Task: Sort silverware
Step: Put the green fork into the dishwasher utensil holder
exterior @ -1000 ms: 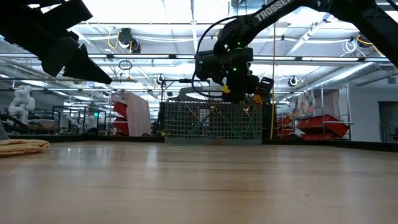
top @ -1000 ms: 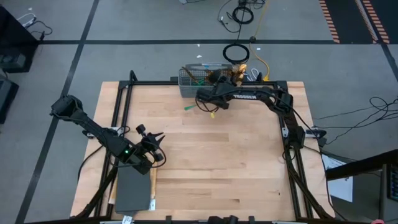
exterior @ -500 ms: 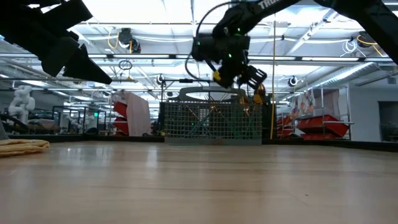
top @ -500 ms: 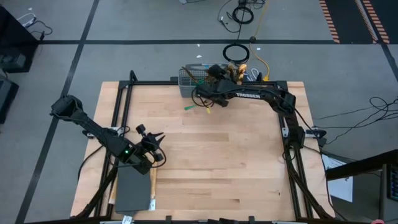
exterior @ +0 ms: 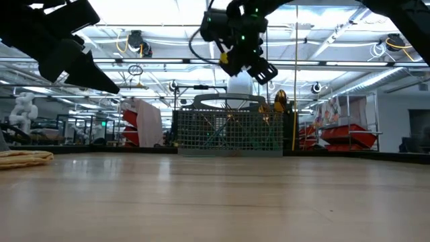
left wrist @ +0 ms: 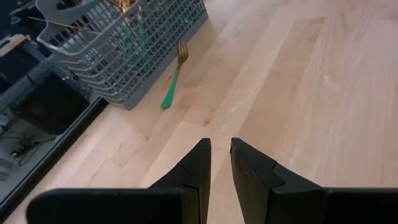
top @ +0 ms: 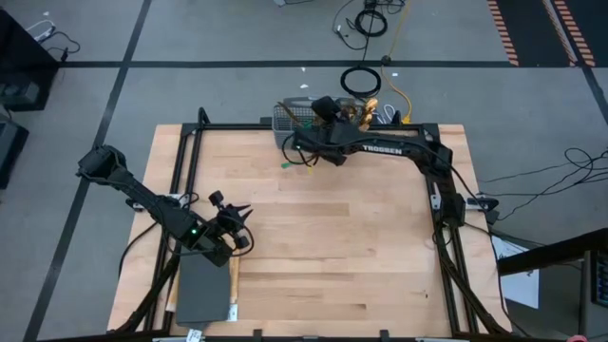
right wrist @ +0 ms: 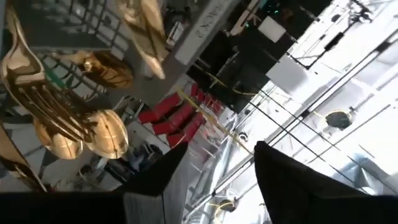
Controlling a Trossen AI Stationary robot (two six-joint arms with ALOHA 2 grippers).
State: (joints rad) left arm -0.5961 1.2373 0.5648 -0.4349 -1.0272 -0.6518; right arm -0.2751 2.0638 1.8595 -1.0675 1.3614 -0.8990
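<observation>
Nearest the front edge of the desk (top: 313, 266), the left gripper (top: 239, 225) hung above the bare wooden top, beside a dark flat pad (top: 201, 290) at the front left corner. Its fingers (left wrist: 255, 171) stood almost parallel with only a narrow gap between them, and nothing was held in that gap.

Farther back, one fork (left wrist: 172, 81) with a gold head and teal-green handle lay flat on the desk, just beside the front wall of the grey mesh caddy (left wrist: 118, 59). On the overhead view the same fork (top: 291, 162) lay near the back edge, in front of the caddy (top: 296, 122).

At the back of the desk, the caddy held the rest of the silverware (right wrist: 81, 134) upright: gold spoon bowls and fork tines stood close together, with teal-green handles among them. Which compartment each piece occupied could not be told.

Above the caddy, the right gripper (exterior: 243, 62) was raised clear of the rim, its arm reaching across from the right side. Its fingers (right wrist: 292, 180) stood apart, and nothing was seen between them.
</observation>
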